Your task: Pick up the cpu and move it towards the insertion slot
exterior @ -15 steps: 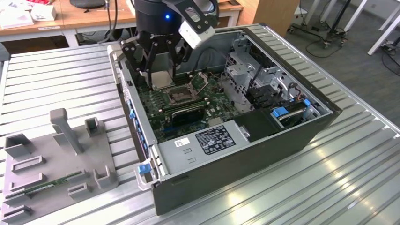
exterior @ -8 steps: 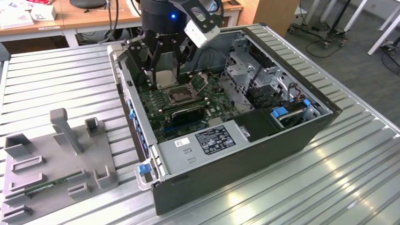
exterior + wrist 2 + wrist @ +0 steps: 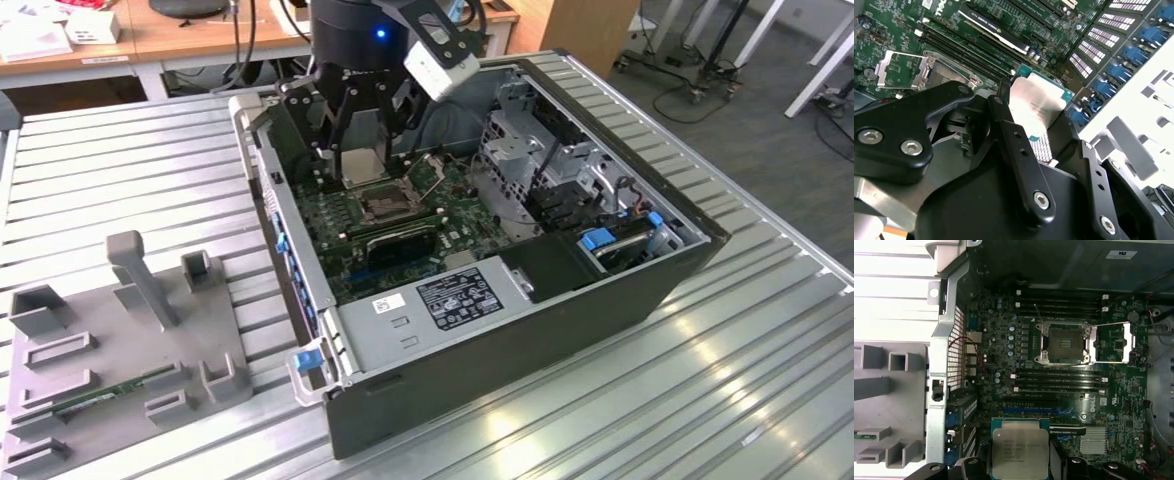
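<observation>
Inside the open computer case (image 3: 641, 290), above the green motherboard (image 3: 1004, 365), the gripper (image 3: 360, 160) hangs with the cpu (image 3: 1020, 449) clamped between its black fingers (image 3: 1019, 150); the chip's silvery top with its thin green rim shows in both wrist views. The insertion slot (image 3: 1063, 342) lies on the board well apart from the chip, its silver frame open, with long black memory slots (image 3: 1059, 380) just beside it. In the exterior view, a grey fixture tray (image 3: 80, 340) sits on the slatted metal table (image 3: 694, 400) to the case's left.
</observation>
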### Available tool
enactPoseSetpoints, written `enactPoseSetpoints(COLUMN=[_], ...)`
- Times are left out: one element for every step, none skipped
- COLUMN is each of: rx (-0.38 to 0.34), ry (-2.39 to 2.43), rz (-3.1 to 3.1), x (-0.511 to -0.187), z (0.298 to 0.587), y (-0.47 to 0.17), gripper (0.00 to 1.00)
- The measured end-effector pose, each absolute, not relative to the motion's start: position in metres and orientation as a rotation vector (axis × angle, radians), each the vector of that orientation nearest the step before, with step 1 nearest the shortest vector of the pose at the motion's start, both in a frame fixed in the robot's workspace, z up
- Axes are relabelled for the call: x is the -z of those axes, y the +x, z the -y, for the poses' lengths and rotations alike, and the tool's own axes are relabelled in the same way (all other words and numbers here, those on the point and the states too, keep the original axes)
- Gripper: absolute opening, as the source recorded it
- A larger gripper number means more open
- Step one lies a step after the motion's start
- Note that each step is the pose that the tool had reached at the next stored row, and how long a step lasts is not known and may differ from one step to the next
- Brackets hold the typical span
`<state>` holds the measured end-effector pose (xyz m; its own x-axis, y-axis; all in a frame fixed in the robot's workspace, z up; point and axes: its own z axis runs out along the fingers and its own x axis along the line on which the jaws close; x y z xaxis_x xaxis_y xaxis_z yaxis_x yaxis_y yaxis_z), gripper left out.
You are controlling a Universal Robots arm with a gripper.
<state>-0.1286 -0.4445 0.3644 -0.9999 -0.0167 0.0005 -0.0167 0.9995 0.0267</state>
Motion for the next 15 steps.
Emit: enactPoseSetpoints(rx=[0.042, 0.042, 0.042, 0.042, 0.042, 0.042, 0.042, 0.042, 0.042, 0.042, 0.042, 0.042, 0.042, 0.042, 0.042], ry=[0.026, 0.026, 0.026, 0.026, 0.026, 0.026, 0.026, 0.026, 0.026, 0.026, 0.026, 0.026, 0.026, 0.026, 0.026], rz=[3.140, 3.140, 3.140, 3.140, 3.140, 3.140, 3.140, 3.140, 3.140, 3.140, 3.140, 3.140, 3.140, 3.140, 3.140], x=[-0.3644, -0.3644, -0.3644, -0.3644, -0.3644, -0.3644, -0.3644, -0.3644, -0.3644, -0.3644, -0.3644, -0.3644, -0.3644, -0.3644, -0.3644], z=[0.4445, 0.4445, 0.4445, 0.4445, 0.4445, 0.4445, 0.4445, 0.4445, 0.4445, 0.4444, 0.4445, 0.4445, 0.4444, 0.4444, 0.4445], y=[-0.1285, -0.1284, -0.1284, -0.1284, -0.1284, -0.1284, -0.1283, -0.1281, -0.1276, -0.1270, -0.1264, -0.1254, -0.1245, -0.1234, -0.1222], gripper=[0.55, 0.55, 0.55, 0.55, 0.55, 0.55, 0.55, 0.55, 0.55, 0.55, 0.55, 0.55, 0.55, 0.55, 0.55])
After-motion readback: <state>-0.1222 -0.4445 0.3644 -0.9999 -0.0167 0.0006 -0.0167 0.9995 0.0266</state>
